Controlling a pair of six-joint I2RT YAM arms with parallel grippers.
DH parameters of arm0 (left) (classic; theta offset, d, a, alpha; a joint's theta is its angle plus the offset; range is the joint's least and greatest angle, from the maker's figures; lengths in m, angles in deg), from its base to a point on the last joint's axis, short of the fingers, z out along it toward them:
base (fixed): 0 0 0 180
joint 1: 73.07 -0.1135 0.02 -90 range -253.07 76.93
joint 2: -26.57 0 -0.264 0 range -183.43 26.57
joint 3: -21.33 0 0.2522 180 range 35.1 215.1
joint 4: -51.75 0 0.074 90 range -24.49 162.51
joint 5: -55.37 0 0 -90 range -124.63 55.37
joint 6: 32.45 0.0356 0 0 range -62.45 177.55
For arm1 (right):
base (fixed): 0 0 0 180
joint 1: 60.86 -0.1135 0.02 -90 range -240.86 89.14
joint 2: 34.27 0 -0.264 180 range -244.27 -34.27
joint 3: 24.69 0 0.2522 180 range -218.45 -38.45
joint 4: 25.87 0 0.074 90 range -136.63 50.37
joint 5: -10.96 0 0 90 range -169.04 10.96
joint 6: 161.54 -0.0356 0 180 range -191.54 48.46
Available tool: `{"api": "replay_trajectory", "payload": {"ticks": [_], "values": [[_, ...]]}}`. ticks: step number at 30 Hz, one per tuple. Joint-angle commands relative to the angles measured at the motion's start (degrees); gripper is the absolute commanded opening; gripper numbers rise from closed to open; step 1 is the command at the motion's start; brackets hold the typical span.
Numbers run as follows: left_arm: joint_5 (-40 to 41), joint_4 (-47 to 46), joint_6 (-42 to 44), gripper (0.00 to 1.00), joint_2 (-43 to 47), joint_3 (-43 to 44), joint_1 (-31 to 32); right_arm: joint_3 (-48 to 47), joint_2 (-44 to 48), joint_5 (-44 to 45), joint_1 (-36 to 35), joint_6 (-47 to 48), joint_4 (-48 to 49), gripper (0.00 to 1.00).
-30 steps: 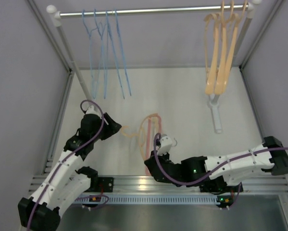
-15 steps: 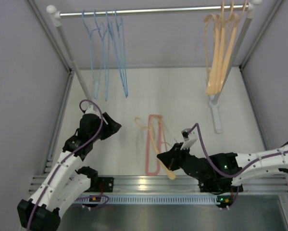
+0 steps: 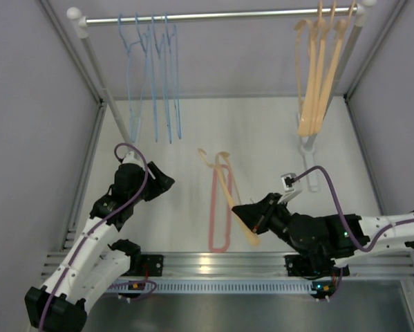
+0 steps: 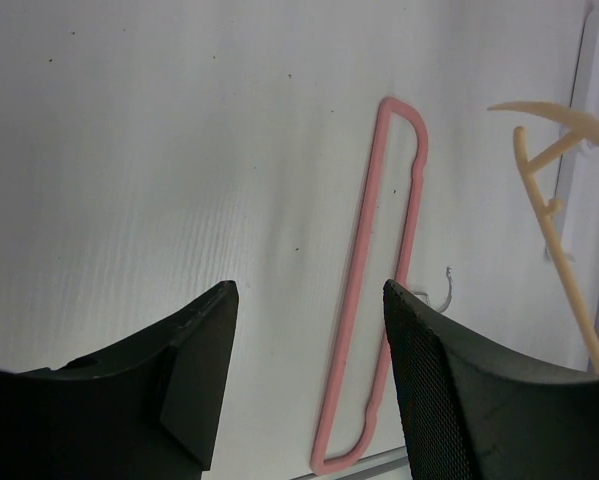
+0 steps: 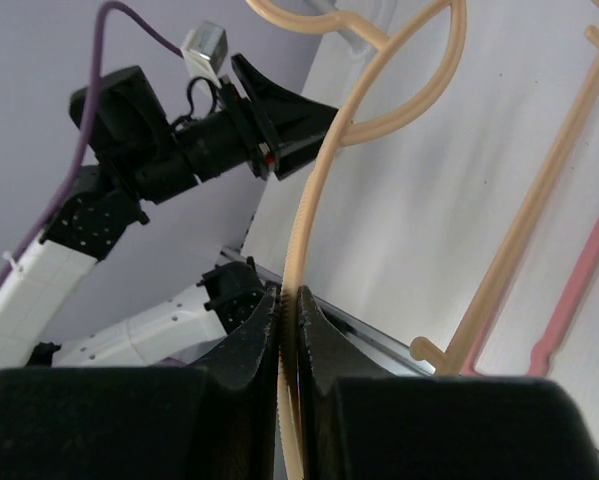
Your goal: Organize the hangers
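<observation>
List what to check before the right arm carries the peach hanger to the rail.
1. Right gripper shut on peach hanger: ok.
2. Peach hanger free of pink hanger: cannot tell, they overlap from above.
3. Left gripper open, off both of them: ok.
4. Bare rail between blue hangers and hung peach hangers: ok.

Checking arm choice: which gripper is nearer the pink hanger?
Right. The right gripper, shut on a peach hanger, sits close right of the pink hanger; the open left gripper is farther off, leftward.
</observation>
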Motion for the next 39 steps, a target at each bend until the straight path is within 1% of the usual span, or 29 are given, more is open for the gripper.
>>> {"api": "replay_trajectory", "payload": {"ticks": [1,6,9,13,14,16,20,21,23,24,29,32,33,35,38,39], "values": [[-0.7,-0.7,0.3,0.64,-0.1,1.5,-0.4,-5.9,1.5,4.3,-0.9,4.0,5.2,0.0],[-1.3,-0.8,0.3,0.64,-0.5,1.0,-0.4,-8.6,0.4,5.0,-0.9,8.3,9.3,0.0],[-1.5,-0.9,0.3,0.64,-0.4,0.8,-0.4,-10.3,-0.5,5.4,-0.9,11.7,13.7,0.0],[-1.6,-0.8,0.4,0.64,-0.1,0.2,-0.4,-11.5,-1.6,5.9,-0.9,16.7,22.0,0.0],[-1.7,-0.8,0.5,0.64,0.0,0.2,-0.4,-11.6,-2.3,6.0,-0.9,18.4,26.2,0.0],[-1.9,-0.8,0.5,0.64,0.2,0.1,-0.4,-13.1,-3.1,6.6,-0.9,22.7,29.7,0.0],[-2.3,-0.8,0.4,0.64,0.2,-0.1,-0.4,-14.3,-5.2,8.4,-0.9,31.2,40.0,0.0],[-2.3,-0.7,0.4,0.64,0.1,-0.1,-0.4,-14.3,-5.6,9.1,-0.9,34.9,45.0,0.0],[-2.4,-0.8,0.4,0.64,0.1,-0.3,-0.4,-14.7,-6.8,9.7,-0.9,38.8,49.9,0.0],[-2.4,-0.8,0.5,0.64,0.1,-0.4,-0.4,-15.0,-7.2,10.0,-0.9,42.5,54.3,0.0],[-2.5,-0.9,0.6,0.64,0.1,-0.5,-0.4,-16.6,-9.3,10.3,-0.8,53.6,65.9,0.0],[-2.7,-0.8,0.6,0.64,-0.2,-0.6,-0.4,-17.3,-10.3,10.5,-0.6,58.5,73.6,0.0],[-2.7,-0.8,0.6,0.64,-0.2,-0.6,-0.4,-17.5,-10.7,10.6,-0.7,62.7,77.7,0.0],[-2.9,-0.8,0.7,0.64,-0.3,-0.6,-0.4,-18.7,-11.9,10.6,-0.5,66.4,81.8,0.0],[-3.1,-0.8,0.6,0.64,-0.2,-0.4,-0.4,-21.4,-14.3,10.8,-0.3,76.4,92.5,0.0],[-3.1,-0.8,0.6,0.64,-0.2,-0.4,-0.4,-21.4,-15.0,10.7,-0.2,78.4,94.1,0.0]]}}
